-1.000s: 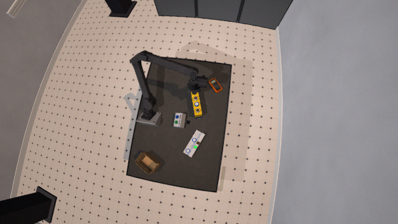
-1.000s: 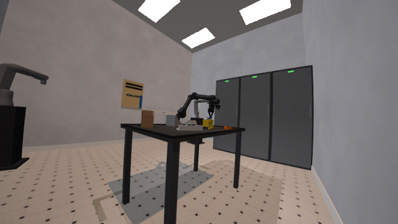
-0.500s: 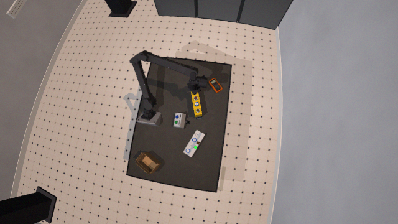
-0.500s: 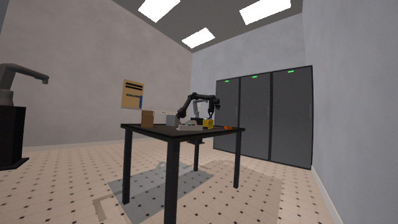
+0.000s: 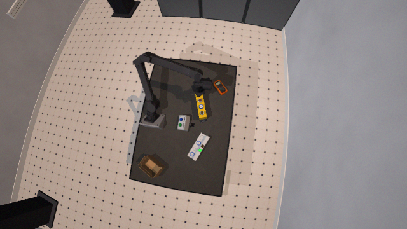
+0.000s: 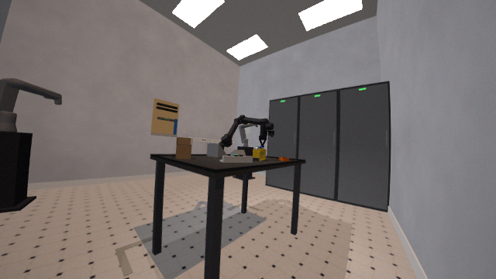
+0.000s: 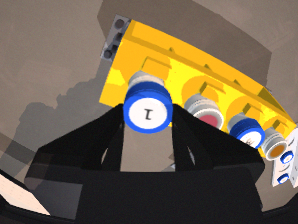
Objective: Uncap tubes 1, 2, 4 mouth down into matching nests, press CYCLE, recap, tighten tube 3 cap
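One pincer (image 7: 148, 111) clamps the blue cap marked 1 (image 7: 148, 113) at tube 1 (image 7: 146, 79) in the yellow decapping station (image 5: 203, 116) (image 6: 259, 154) (image 7: 114, 80).

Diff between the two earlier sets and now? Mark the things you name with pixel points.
No visible move. The tool (image 5: 199, 94) (image 6: 262, 144) (image 7: 148, 111) stays over the near end of the yellow station (image 5: 203, 116) (image 6: 259, 154) (image 7: 115, 77). Box (image 5: 147, 172) (image 6: 184, 150), meter (image 5: 220, 87) (image 6: 284, 159) and tray (image 5: 193, 156) (image 6: 237, 159) unmoved; green lamp (image 5: 200, 150) lit throughout.
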Tool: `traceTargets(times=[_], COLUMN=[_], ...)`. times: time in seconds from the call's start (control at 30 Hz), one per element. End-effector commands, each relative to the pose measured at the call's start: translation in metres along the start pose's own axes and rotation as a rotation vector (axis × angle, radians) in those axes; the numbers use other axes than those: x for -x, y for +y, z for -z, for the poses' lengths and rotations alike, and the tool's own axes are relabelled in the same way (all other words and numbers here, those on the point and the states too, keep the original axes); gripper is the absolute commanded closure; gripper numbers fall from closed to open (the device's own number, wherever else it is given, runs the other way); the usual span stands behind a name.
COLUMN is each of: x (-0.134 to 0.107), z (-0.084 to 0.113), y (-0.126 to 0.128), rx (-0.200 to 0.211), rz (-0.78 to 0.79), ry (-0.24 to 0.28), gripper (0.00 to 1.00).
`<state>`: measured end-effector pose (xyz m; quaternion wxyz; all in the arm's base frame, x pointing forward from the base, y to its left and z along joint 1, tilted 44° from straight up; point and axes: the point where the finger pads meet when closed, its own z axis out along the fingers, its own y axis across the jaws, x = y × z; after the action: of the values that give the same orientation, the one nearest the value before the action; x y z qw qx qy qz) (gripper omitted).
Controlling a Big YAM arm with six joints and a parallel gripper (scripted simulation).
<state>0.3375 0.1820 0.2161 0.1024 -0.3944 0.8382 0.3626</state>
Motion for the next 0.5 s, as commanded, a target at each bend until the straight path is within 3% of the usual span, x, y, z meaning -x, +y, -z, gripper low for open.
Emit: traceTargets(times=[0.0, 0.47], x=[0.0043, 0.0078], z=[-0.0080, -0.0062], y=[-0.0010, 0.0009], rx=[0.007, 0.004], rz=[0.002, 0.006], ry=[0.009, 0.005], gripper=[1.00, 1.00])
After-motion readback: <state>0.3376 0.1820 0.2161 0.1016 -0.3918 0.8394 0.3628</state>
